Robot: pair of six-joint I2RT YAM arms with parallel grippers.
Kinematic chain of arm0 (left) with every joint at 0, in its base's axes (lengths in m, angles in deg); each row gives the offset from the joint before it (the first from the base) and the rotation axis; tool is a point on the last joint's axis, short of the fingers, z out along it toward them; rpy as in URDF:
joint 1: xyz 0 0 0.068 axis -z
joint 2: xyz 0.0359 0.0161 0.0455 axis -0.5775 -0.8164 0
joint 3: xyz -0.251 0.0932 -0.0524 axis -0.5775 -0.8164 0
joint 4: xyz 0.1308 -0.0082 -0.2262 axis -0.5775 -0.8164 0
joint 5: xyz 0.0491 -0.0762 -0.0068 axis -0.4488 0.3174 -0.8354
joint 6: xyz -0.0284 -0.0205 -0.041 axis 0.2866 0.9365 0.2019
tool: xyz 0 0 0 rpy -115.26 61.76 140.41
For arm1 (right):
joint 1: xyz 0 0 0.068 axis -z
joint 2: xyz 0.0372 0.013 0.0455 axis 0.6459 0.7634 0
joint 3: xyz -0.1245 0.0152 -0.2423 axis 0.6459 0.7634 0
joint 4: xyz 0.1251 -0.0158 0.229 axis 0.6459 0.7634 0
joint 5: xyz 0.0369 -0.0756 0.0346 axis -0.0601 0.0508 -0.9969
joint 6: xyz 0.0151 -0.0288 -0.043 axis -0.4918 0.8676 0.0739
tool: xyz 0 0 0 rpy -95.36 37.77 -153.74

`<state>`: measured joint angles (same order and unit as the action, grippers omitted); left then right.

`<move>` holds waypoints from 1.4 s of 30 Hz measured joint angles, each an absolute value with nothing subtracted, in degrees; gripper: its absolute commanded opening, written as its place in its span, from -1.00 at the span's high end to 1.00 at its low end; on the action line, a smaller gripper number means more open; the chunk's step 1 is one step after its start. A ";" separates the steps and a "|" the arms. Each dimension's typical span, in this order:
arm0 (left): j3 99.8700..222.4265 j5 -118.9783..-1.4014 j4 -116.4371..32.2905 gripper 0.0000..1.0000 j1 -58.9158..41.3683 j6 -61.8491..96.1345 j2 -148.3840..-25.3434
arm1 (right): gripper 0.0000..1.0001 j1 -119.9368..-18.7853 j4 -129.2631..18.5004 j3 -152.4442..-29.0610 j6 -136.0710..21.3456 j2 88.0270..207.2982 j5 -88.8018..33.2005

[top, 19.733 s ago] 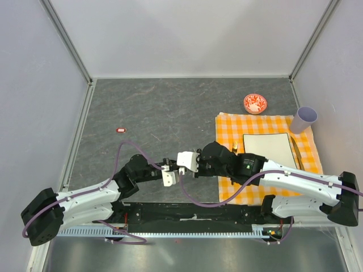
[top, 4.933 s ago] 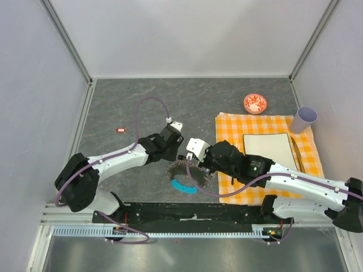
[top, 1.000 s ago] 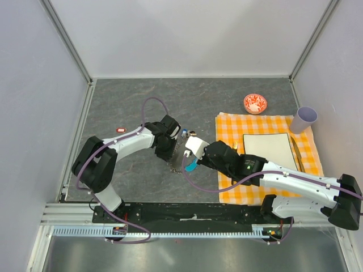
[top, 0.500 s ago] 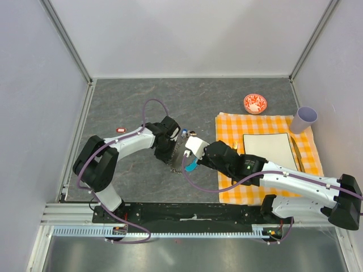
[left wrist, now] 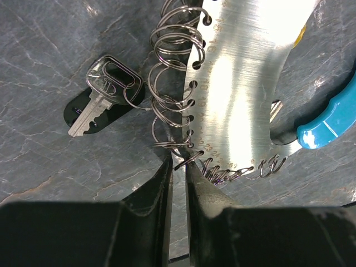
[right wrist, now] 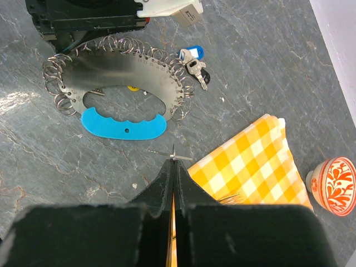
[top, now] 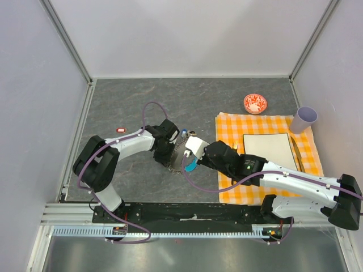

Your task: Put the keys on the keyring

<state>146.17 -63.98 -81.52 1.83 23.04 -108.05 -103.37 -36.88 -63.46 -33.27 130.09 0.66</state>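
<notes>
Metal keyring [top: 190,165] mostly visible, apparently.

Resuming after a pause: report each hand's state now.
Left hand: nearly closed around a keyring loop; grip cannot be told.
Right hand: closed; whether it holds anything cannot be told.

free: table [top: 142,102] far side, left | blocked: keyring [right wrist: 111,72] hemmed by left end effector [left wrist: 179,161], right end effector [right wrist: 173,162], probably touching

A grey desk [top: 147,102] carries an orange checked cloth [top: 227,127] on the right. A white square mat [top: 266,148] lies on the cloth, and a lilac cup [top: 304,119] is at its far right corner. A red-and-white bowl [top: 254,103] sits just beyond the cloth. A small red tag [top: 121,130] lies well apart on the left.
</notes>
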 measured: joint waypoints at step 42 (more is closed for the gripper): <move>139.74 -45.32 -55.62 0.96 1.83 -12.70 -70.85 | 1.00 -103.32 -33.54 -75.50 -22.89 127.33 -7.21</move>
<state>139.74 -45.32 -55.62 1.83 -12.70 -70.85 -103.32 -33.54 -75.50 -22.89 127.33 -7.21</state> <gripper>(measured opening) 0.025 0.006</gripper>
